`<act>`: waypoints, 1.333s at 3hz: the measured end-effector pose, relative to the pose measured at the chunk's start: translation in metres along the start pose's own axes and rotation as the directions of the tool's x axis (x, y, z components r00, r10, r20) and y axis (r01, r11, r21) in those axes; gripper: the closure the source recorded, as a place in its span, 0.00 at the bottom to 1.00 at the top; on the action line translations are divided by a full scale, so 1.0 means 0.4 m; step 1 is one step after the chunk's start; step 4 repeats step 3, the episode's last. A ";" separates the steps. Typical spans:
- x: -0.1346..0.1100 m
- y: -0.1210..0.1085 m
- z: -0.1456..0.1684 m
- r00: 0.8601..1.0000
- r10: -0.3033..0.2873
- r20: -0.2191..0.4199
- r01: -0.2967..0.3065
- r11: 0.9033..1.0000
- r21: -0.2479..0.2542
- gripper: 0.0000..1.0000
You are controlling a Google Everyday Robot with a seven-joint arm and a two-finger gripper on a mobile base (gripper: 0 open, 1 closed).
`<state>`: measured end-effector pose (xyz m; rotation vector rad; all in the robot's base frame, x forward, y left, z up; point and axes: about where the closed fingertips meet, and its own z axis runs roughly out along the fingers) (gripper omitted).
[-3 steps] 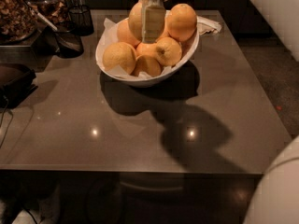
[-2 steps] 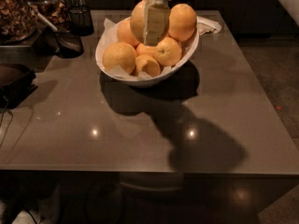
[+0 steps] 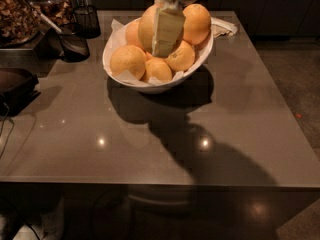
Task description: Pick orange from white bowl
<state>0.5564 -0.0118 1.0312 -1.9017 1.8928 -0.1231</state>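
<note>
The white bowl stands at the far middle of the table, lined with white paper and filled with several large pale oranges. My gripper reaches down into it from the top edge of the camera view. Its pale front finger lies flat against the tall orange at the top of the pile, and the other finger is hidden behind that fruit. The gripper is shut on this orange, which stands higher than the others. Other oranges lie at the front left, front middle and right.
A black mesh cup and a dark scoop stand at the far left, beside a tray of brown dried material. A dark device sits at the left edge. A crumpled napkin lies behind the bowl.
The orange under the gripper stands taller in the pile than a second ago. The white robot part at the right edge has left the view, and the arm's shadow has stretched toward the front right.
</note>
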 end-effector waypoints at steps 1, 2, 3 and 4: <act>-0.003 0.034 -0.010 1.000 0.007 0.011 -0.007 1.000 -0.022 1.00; 0.000 0.160 -0.074 0.996 0.088 0.008 -0.087 0.995 -0.054 1.00; -0.001 0.160 -0.076 0.996 0.090 0.009 -0.089 0.995 -0.052 1.00; -0.001 0.160 -0.076 0.996 0.090 0.009 -0.089 0.995 -0.052 1.00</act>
